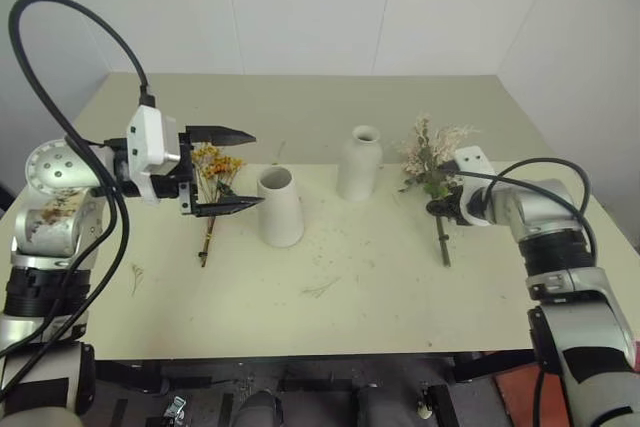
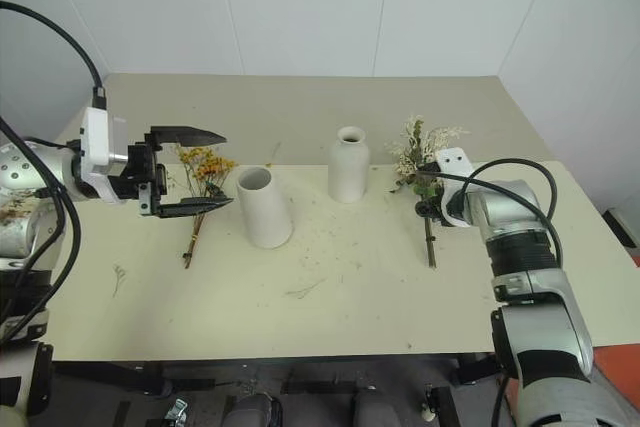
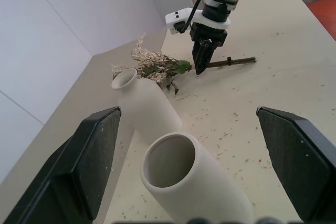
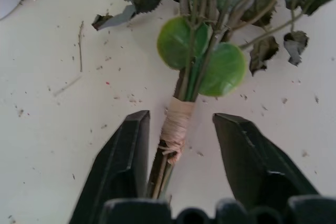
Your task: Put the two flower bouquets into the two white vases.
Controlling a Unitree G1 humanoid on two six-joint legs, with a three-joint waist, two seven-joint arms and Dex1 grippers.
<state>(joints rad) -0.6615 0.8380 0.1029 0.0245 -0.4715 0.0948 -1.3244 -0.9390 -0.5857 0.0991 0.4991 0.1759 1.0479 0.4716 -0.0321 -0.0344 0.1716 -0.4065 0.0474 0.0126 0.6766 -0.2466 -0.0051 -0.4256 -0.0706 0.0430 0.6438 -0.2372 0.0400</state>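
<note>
Your left gripper (image 1: 228, 174) hangs wide open above the table (image 1: 400, 287), the yellow-orange dried spray (image 1: 214, 175) lying beyond it. Next, the cone vase (image 1: 281, 206), then the bottle vase (image 1: 360, 163). Your right gripper (image 4: 181, 153) straddles the rose bouquet's (image 1: 432, 169) bound stems, fingers (image 4: 126, 166) not yet clamped.

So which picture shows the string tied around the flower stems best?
The right wrist view: the string on the pink bouquet sits close up between the right gripper fingers. The head views show that bouquet small on the table, string too tiny. The left wrist view shows it far off.
</note>
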